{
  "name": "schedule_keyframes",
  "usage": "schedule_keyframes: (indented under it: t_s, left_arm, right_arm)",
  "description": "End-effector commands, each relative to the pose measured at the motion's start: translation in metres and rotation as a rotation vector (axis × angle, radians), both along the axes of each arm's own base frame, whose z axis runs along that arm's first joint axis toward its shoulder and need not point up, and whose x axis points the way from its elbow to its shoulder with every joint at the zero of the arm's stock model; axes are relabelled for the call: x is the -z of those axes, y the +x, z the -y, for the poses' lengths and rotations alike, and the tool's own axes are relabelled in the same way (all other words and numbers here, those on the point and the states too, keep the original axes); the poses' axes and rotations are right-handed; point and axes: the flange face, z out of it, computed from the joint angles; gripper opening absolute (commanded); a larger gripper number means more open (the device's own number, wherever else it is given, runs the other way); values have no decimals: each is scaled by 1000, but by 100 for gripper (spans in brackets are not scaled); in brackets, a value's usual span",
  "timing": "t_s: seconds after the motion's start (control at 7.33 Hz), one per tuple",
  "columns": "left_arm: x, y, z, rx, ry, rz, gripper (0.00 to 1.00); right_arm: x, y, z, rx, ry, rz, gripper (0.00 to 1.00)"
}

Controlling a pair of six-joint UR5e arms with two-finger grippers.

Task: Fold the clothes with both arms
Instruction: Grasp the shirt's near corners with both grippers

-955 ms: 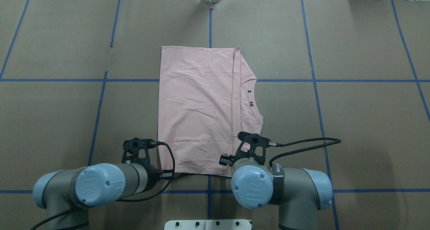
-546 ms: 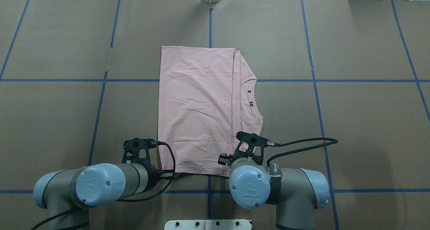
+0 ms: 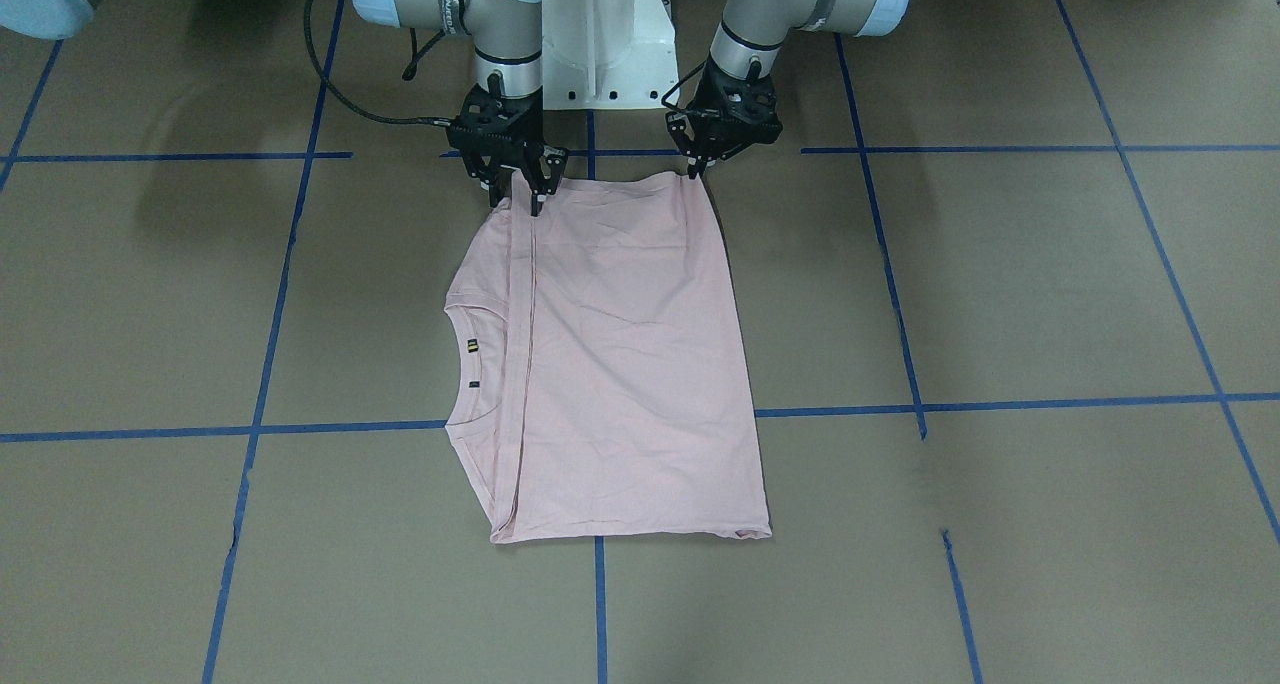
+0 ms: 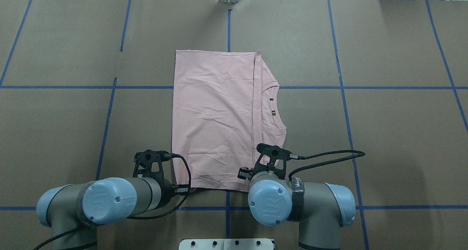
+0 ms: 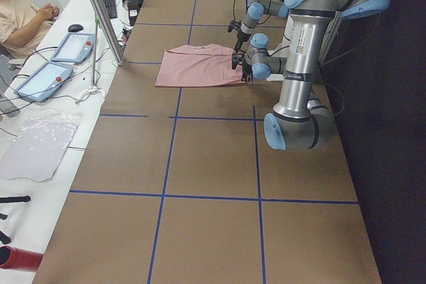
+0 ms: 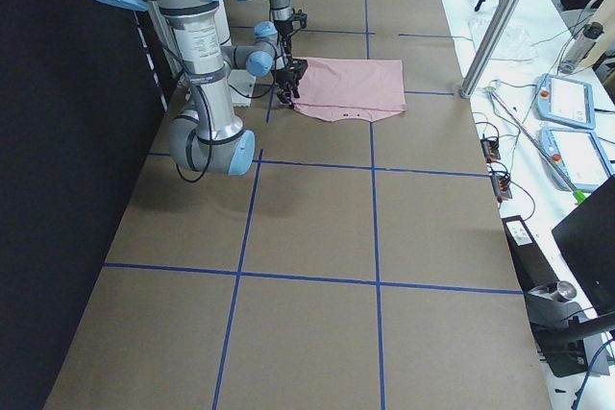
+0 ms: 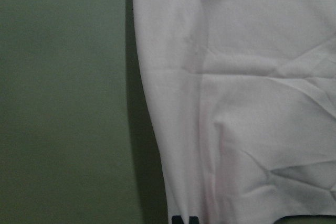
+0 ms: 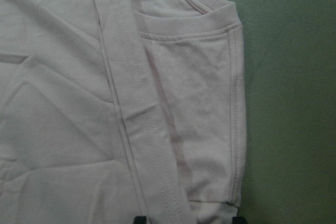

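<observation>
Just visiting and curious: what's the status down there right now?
Right gripper open, astride robot-side edge of T-shirt. Left gripper at the other robot-side corner, state unclear. T-shirt folded, lying flat. Only blue tape lines around it.

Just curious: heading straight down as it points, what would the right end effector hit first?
Likely the near edge of the pale pink fabric T-shirt, directly beneath the right end effector; height unclear.

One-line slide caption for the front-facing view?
Left gripper and right gripper at the robot-side edge of the folded pink T-shirt on taped table.
</observation>
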Motion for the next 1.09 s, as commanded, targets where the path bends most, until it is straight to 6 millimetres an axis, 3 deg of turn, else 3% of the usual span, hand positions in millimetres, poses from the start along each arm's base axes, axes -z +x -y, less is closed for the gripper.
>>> schedule_keyframes:
  t_s: [0.0, 0.14, 0.82, 0.96]
  left_arm:
    - [0, 0, 0, 0, 1, 0, 0]
    - [1, 0, 0, 0, 1, -1, 0]
    - [7, -2, 0, -5, 8, -11, 0]
    - [26, -21, 0, -12, 24, -42, 0]
  right_arm:
    - [0, 0, 0, -9, -8, 4, 9]
    - [0, 0, 0, -10, -7, 3, 0]
    - [2, 6, 6, -3, 8, -4, 0]
    - [13, 17, 11, -2, 12, 18, 0]
